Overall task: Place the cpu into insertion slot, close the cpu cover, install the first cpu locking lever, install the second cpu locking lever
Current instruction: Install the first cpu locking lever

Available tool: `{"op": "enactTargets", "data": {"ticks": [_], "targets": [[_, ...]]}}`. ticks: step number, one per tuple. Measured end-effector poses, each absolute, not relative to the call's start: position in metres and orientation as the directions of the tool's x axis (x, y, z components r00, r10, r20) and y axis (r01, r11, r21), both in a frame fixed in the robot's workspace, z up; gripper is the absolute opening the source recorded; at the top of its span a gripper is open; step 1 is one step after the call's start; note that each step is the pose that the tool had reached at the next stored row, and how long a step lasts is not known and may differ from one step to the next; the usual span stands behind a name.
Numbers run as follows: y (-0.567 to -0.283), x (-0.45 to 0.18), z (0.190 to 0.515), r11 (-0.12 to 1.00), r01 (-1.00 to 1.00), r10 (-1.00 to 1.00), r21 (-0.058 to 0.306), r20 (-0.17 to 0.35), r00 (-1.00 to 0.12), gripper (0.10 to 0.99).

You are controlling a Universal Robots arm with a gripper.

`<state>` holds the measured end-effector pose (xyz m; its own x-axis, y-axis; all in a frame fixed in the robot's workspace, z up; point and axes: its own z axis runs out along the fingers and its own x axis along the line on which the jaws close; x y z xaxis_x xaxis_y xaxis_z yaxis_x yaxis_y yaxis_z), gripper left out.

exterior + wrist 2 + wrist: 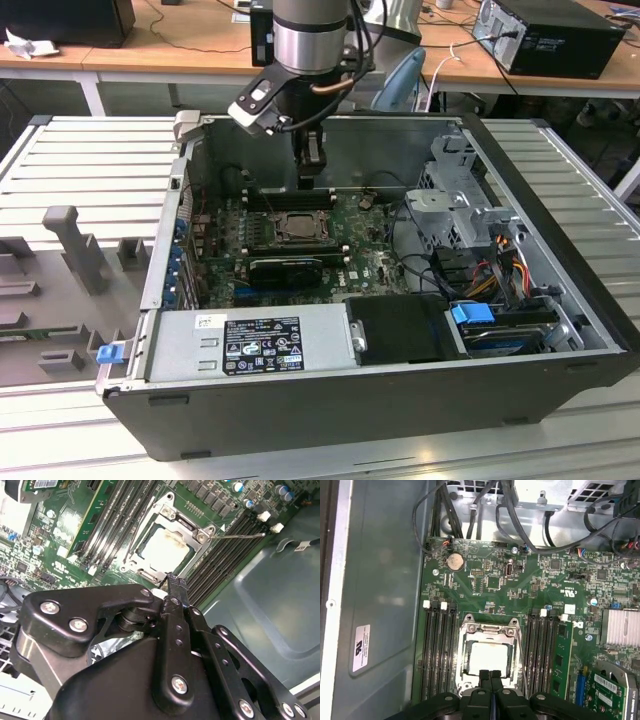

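Hovering gripper (312, 180), exterior view: one, just above one insertion slot (297, 228); computer case (400, 400) walls stand all around.
Cpu (167, 547), second wrist view: one, lying in the slot; one cpu cover (187, 526) frames it; two wire levers (240, 535) beside.
Fingers (484, 678), first wrist view: two, pressed together, holding nothing; memory slots (437, 650) flank both sides.

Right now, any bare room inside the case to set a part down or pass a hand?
Free: ribbed table outside the case; bare grey panel past the memory slots, possibly a wall. Crowded: insertion slot between slot banks, cables by the drive cage.
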<state>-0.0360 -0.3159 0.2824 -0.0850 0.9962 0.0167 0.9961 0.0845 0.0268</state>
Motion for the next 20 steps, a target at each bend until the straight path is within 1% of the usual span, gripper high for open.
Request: {"op": "enactTargets", "data": {"ticks": [8, 20], "targets": [[-0.3159, -0.0360, 0.2824, 0.129, 0.991, 0.991, 0.027, 0.017, -0.130, 0.106], [-0.3159, -0.0360, 0.2824, 0.164, 0.986, 0.986, 0.027, 0.017, -0.164, 0.106]]}}
